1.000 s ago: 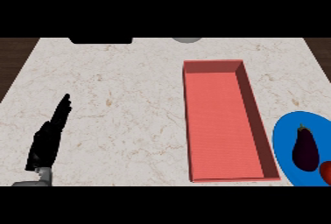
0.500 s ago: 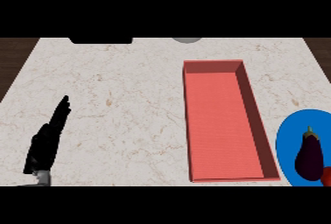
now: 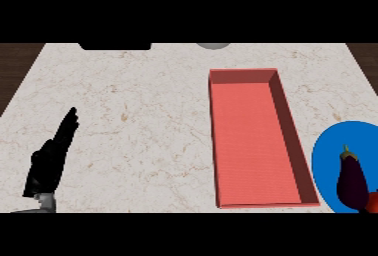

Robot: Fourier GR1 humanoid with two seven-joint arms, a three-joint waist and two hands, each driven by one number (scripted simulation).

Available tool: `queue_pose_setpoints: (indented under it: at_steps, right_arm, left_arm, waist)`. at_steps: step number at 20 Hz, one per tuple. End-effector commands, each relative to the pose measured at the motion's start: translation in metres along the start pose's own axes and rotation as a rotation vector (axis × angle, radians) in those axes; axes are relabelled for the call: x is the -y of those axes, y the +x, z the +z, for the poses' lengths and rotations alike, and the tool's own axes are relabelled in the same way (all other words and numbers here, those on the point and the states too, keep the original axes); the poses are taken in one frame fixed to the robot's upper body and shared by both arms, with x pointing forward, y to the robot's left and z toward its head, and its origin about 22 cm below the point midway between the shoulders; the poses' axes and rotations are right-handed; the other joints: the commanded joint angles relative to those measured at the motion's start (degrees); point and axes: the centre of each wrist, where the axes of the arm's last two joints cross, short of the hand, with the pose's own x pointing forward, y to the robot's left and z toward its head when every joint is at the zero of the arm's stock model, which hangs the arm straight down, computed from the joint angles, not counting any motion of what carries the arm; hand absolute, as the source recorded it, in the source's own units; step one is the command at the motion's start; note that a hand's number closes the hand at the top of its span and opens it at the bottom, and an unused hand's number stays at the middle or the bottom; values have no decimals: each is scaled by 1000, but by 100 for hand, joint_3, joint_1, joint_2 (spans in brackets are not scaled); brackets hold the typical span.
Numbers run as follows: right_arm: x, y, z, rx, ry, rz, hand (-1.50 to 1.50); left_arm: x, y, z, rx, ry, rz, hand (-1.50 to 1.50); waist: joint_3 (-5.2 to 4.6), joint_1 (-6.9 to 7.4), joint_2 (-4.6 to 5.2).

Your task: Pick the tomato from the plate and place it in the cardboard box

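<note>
A: What's the setting?

B: A pale marble counter (image 3: 148, 100) seen from above, dark wood showing past its far corners.

A: Nearest things first?

B: At the near left, the left hand (image 3: 50, 162) rests with fingers straight and released, holding nothing. At the near right, a blue plate (image 3: 328, 155) runs off the edge, carrying a dark eggplant (image 3: 352, 181). Just beside the eggplant, a sliver of red at the frame's edge is likely the tomato (image 3: 373, 201).

A: And the box?

B: The red box (image 3: 252, 135) lies between hand and plate, its long side running near to far.

A: So which hand should go?

B: The right hand isn't visible. The tomato lies far right, well apart from the left hand, so I'd judge the right arm better placed.
</note>
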Motion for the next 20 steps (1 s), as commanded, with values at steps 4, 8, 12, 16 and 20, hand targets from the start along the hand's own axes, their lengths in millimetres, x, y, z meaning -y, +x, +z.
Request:
queue_pose_setpoints:
  at_steps: [4, 8, 12, 16, 20]
  right_arm:
    - [1, 12, 35, 14, -60, 148, 150]
    - [-7, 6, 84, -30, 48, 362, 150]
    - [2, 30, 118, -30, -16, 401, 150]
    - [20, 73, 139, -26, -118, 376, 150]
    - [42, 92, 148, 130, -121, 238, 150]
  left_arm:
    - [10, -15, -5, -10, 16, 9, 0]
    - [-3, -7, 4, -14, 10, 4, 0]
    - [-15, -4, -2, 7, 11, 14, 0]
    - [11, 13, -2, 12, 10, -6, 0]
    - [4, -4, -8, -3, 14, 7, 0]
  waist:
    - [5, -39, 8]
    - [-8, -48, -2]
    - [6, -41, -4]
    - [8, -22, 1]
    - [8, -56, 3]
